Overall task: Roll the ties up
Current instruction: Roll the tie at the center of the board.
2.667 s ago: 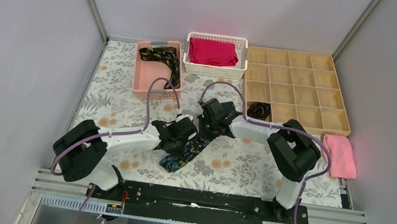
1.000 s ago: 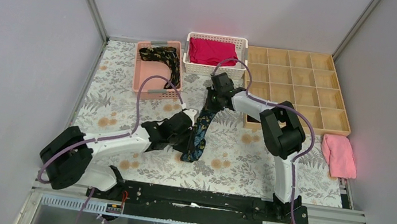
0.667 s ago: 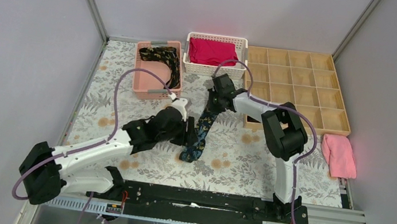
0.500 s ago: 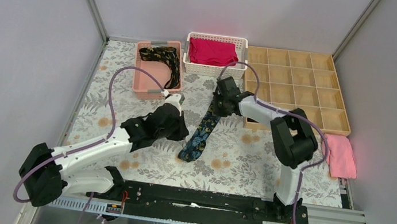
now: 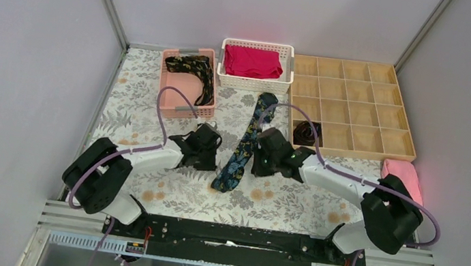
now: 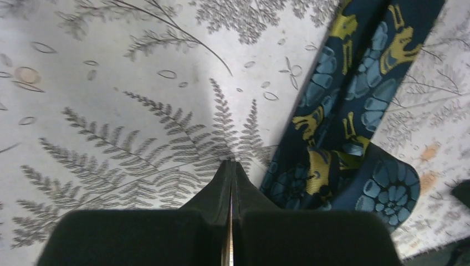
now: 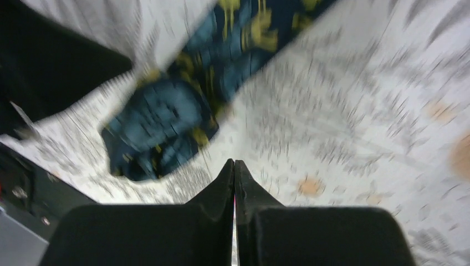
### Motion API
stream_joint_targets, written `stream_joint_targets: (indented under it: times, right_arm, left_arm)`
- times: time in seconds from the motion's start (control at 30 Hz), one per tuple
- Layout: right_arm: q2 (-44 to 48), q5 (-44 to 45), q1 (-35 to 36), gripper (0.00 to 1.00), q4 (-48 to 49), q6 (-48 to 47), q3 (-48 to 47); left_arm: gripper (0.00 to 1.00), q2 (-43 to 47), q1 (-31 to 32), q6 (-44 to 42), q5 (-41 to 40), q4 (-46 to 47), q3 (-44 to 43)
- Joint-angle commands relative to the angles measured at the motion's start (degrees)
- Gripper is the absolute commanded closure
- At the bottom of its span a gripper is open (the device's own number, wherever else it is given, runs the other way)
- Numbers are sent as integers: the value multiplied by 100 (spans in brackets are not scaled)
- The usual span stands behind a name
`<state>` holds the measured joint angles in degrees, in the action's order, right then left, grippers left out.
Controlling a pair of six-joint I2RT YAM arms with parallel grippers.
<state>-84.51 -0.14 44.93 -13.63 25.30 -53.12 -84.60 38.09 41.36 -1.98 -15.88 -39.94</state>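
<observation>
A black tie with a blue-teal and gold pattern lies flat and diagonal on the floral tablecloth, narrow end towards the white basket, wide end nearer me. My left gripper is shut and empty just left of the wide end, fingertips low over the cloth. My right gripper is shut and empty on the tie's right side; its blurred wrist view shows the wide end up and left of the closed tips. A second tie lies in the pink basket. A dark coiled tie sits in a wooden compartment.
A pink basket stands at the back left and a white basket with a folded red cloth beside it. The wooden compartment tray fills the back right. A pink towel lies at the right edge.
My right gripper let go of the tie's narrow end, which now lies flat, and swung back beside the tie's middle. My left gripper moved a little away from me and closed left of the wide end.
</observation>
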Motion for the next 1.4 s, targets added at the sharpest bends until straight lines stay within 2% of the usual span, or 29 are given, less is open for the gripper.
stream_joint_targets:
  times: [0.0,0.27,0.53,0.7,0.9,1.1,1.13,1.17,1.2,1.3,1.37]
  right_arm:
    - [176,-272,303,100,366,519,750]
    - [-356,-426,408,100,1135,747,1143]
    - [-1445,-475,1140,100,1132,886,158]
    - [-2076,-315,1325,100,911,887,-415]
    - [-1727,-64,1384,100,797,951,-163]
    - [-1156,498,1387,100,374,846,-29]
    - [-1092,521,1387,100,356,819,-12]
    - [-1058,523,1387,100,350,802,10]
    - [-1008,515,1387,100,360,783,50]
    - [-834,558,1387,100,349,757,144]
    - [-726,612,1387,100,302,757,220]
  left_arm:
    - [100,-85,-3,85,439,396,291]
    - [100,297,35,123,620,473,691]
    - [100,941,101,215,317,-143,677]
    - [100,1279,100,218,224,-338,743]
    - [100,1519,103,250,229,-427,844]
    - [100,1692,83,94,-1197,-1561,252]
    - [91,1821,91,68,-1315,-1661,139]
    - [75,2026,93,109,-1396,-1710,99]
    - [66,2259,101,93,-1455,-1706,79]
    - [43,3203,137,13,-1442,-1367,329]
    - [34,3607,132,-19,-1201,-1193,439]
